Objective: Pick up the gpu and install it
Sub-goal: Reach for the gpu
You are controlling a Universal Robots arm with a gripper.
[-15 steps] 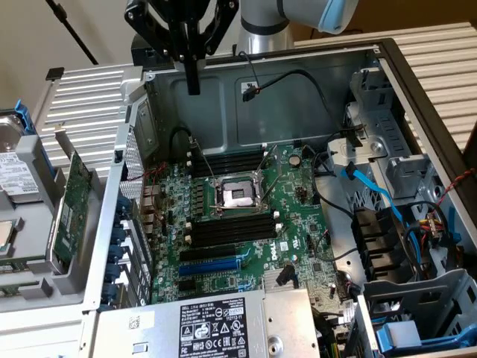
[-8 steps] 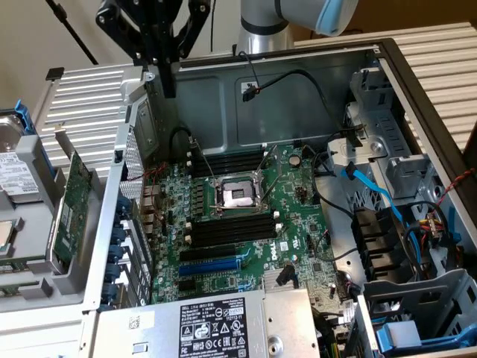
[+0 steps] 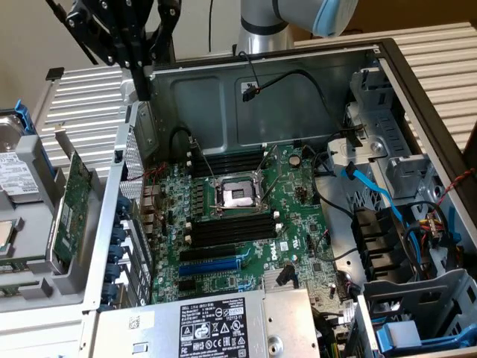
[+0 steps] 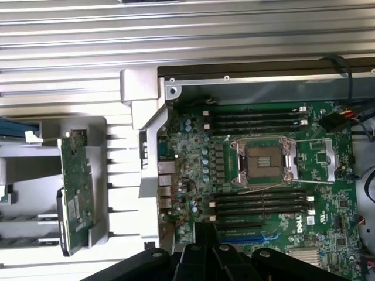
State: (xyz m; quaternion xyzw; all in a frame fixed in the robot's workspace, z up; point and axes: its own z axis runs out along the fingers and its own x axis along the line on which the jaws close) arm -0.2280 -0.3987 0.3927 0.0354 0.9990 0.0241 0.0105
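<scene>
While apart — one gpu [image 3: 74,206], one gripper [image 3: 141,88].

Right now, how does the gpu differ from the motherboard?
Size: the gpu is a small narrow card; the motherboard is far larger.
Place: the gpu sits in a grey holder outside the case; the motherboard is inside it.
Pose: the gpu stands tilted on edge; the motherboard lies flat.
Both are green circuit boards.
</scene>
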